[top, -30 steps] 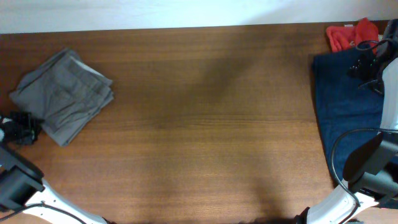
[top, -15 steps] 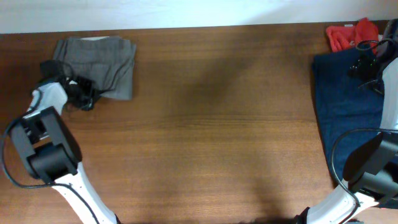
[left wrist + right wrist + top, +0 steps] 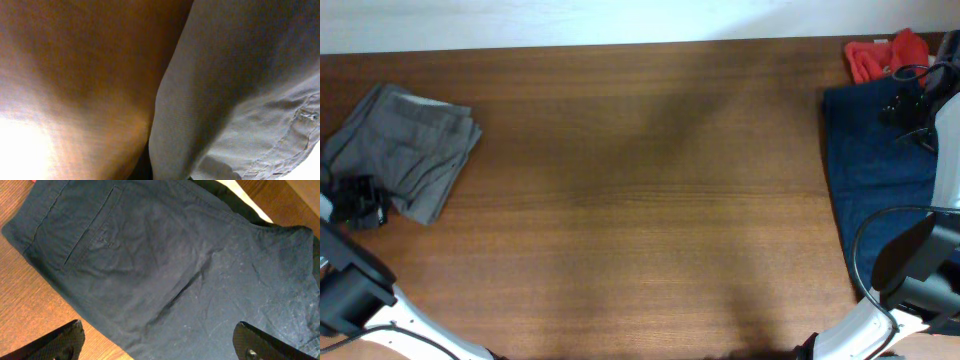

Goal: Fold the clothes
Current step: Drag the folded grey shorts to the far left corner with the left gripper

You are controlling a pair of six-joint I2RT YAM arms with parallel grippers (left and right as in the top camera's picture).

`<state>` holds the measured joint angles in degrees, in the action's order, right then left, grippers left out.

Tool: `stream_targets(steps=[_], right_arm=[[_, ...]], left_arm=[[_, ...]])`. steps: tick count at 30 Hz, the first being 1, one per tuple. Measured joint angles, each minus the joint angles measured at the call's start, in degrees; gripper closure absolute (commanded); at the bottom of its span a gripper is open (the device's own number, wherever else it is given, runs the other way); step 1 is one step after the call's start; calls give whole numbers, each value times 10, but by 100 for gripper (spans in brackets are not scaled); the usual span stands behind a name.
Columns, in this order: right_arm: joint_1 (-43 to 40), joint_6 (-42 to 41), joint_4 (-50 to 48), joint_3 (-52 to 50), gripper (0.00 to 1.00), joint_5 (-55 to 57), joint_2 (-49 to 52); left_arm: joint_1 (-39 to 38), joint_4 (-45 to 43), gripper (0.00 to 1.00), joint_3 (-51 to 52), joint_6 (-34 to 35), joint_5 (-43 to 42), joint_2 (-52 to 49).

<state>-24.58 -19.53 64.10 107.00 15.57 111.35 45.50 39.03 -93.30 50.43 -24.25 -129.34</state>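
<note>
The left hand (image 3: 358,200) sits at the near left edge of the brown wooden bench (image 3: 650,200), touching or just beside the near corner of the folded grey-khaki cotton shorts (image 3: 405,150). Its wrist view shows mostly grey cloth and bare wood, and it is closed, most likely pinching fabric. The right hand (image 3: 160,347) hovers over the navy-blue shorts (image 3: 165,265), fingertips (image 3: 67,337) spread wide with nothing between them. A slit back pocket (image 3: 90,230) faces up. Those shorts lie flat and folded in half at the far right of the bench. The small crumpled red garment (image 3: 880,55) is just beyond them at the far corner.

The risks, as I judge them, are these. If the left hand has cloth caught and lifts away, it could drag the grey bundle open. It could also pull it off the bench's left edge, which is close. On the right, a descent could pinch only the top layer, so the fold comes out skewed.
</note>
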Motion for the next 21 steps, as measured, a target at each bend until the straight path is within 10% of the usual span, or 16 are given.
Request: stream_targets(steps=[21], right_arm=[[0,0,0,0,2,0,0]], left_arm=[[-203,-195,99,9,-5,176,-8]])
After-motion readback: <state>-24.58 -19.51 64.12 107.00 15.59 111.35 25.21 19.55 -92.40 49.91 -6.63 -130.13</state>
